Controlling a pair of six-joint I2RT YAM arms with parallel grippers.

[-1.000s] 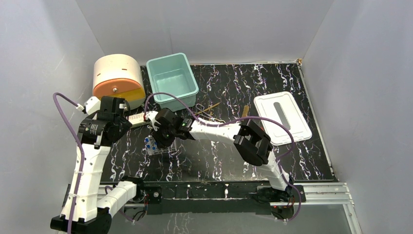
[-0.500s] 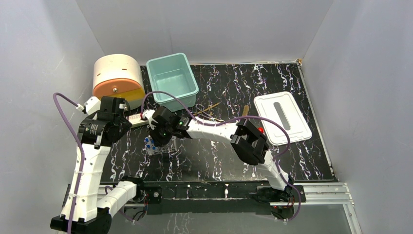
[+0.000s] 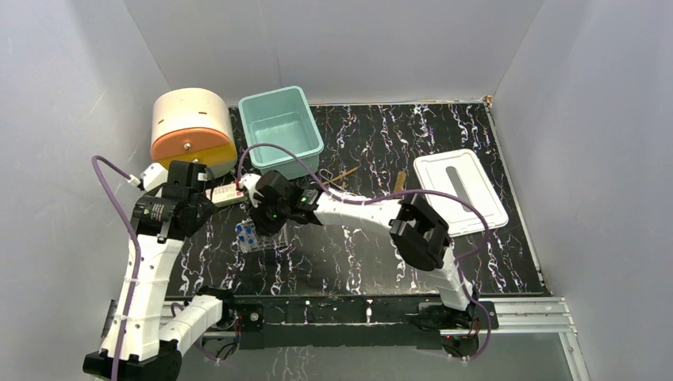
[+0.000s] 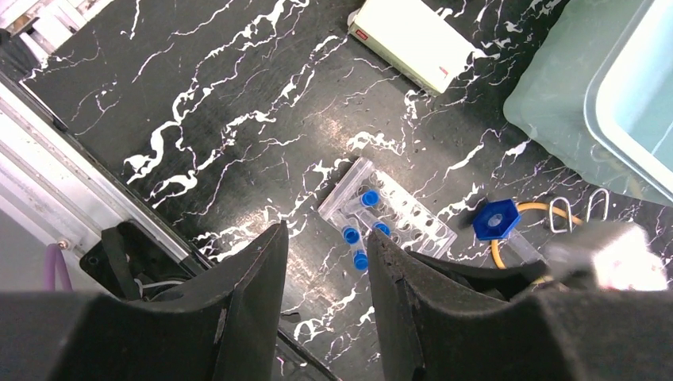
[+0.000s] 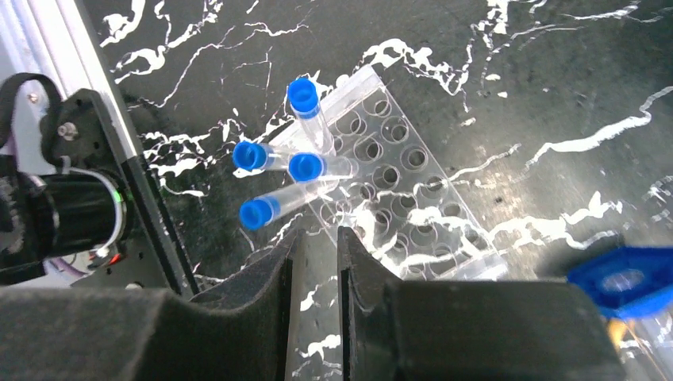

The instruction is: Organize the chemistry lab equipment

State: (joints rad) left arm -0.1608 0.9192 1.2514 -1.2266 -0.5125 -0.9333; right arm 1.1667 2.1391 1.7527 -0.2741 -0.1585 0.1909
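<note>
Overhead; wrist close-ups both above clear rack (image 5: pixel 413 198)

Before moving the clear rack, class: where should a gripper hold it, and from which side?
Likely from above, pinching the clear rack across its narrow width at the empty end; blue-capped vials lean crowded over the other end.

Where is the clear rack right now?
In the top view, the clear rack lies left of centre on the table, under the right gripper, on the near side of the teal bin, holding blue-capped vials.
</note>
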